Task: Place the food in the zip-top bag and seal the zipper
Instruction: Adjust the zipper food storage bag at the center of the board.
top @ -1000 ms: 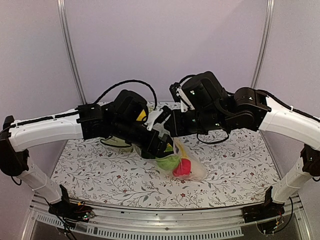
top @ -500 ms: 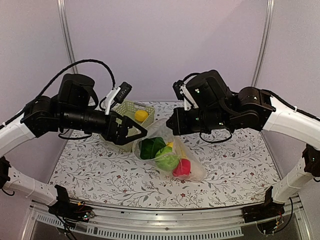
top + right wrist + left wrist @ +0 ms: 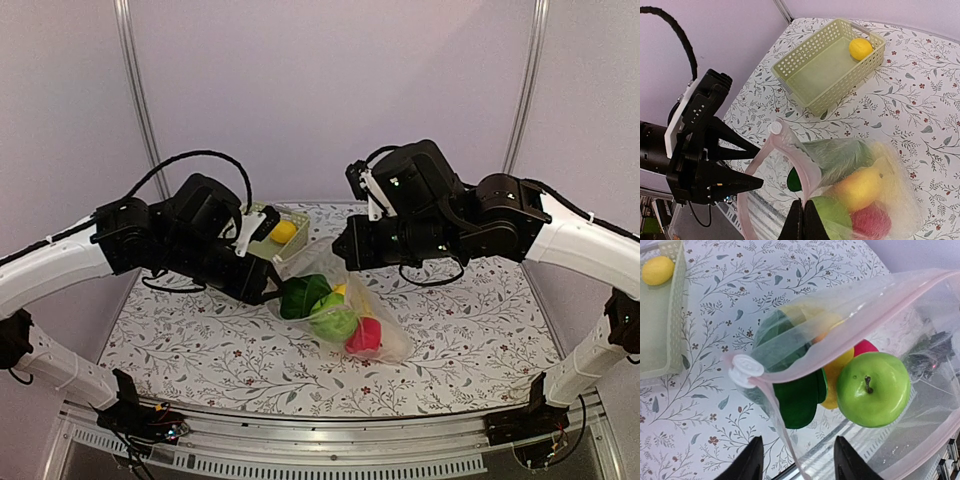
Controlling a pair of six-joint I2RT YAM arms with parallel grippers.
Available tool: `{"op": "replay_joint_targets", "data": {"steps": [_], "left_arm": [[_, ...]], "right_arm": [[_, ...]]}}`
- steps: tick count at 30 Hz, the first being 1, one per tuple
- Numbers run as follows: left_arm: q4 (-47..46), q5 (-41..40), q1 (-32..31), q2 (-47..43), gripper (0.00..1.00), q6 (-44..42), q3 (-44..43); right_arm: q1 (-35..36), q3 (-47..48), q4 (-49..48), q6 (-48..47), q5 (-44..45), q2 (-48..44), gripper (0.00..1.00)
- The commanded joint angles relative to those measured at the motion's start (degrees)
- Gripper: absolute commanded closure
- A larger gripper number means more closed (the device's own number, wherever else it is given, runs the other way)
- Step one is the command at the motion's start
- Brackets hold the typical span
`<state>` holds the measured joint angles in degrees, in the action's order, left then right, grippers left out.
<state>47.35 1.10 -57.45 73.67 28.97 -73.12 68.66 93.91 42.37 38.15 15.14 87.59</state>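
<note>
Right now my right gripper (image 3: 804, 220) is pinched closed on the mouth edge of the zip-top bag (image 3: 393, 345), holding that side of the opening up off the floral table (image 3: 200, 350) while the rest of the bag lies on it. The zipper (image 3: 792, 156) shows as a thin pink strip running round the gaping mouth, and its white slider tab (image 3: 746, 371) sits at the corner of the mouth nearest my left arm. My left gripper (image 3: 800, 465) hovers just beside that corner with its fingers spread apart and nothing between the pads that I can make out; from the left wrist camera the lower lip of the bag runs down into the gap between the two fingers, but I cannot tell whether it touches either one. Inside the bag I see the green apple (image 3: 873, 389) lying stem up, the dark green vegetable (image 3: 792, 397) next to it towards the slider, a yellow piece (image 3: 839, 371) wedged between them, and a red piece (image 3: 865, 346) further back. Behind the left gripper stands the pale green basket (image 3: 812, 70), well apart from the bag, and the small yellow fruit (image 3: 860, 48) rests in its far corner, outside the bag.
</note>
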Motion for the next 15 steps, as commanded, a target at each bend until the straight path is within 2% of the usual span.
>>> {"op": "replay_joint_targets", "data": {"steps": [1, 4, 5, 11, 15], "left_arm": [[0.63, -0.46, 0.54, 0.48, 0.65, 0.77, 1.51], [-0.19, -0.71, 0.55, 0.19, 0.94, 0.63, 0.82], [-0.94, -0.43, 0.56, -0.01, 1.00, 0.32, -0.53], [-9.78, 6.93, 0.55, 1.16, 1.00, 0.13, -10.97], [-17.95, 11.09, 0.57, 1.75, 1.00, 2.74, -12.39]], "right_arm": [[-0.10, 0.04, -1.90, -0.13, 1.37, -1.55, 1.00], [-0.08, 0.53, -1.72, -0.47, 1.86, -1.55, 1.00], [-0.08, 1.01, -1.37, -0.65, 2.10, -1.55, 1.00], [-0.33, 6.63, 3.90, -4.53, 6.73, -1.29, 1.00], [-0.29, 6.82, 5.14, -4.98, 9.22, -1.84, 1.00]]}}
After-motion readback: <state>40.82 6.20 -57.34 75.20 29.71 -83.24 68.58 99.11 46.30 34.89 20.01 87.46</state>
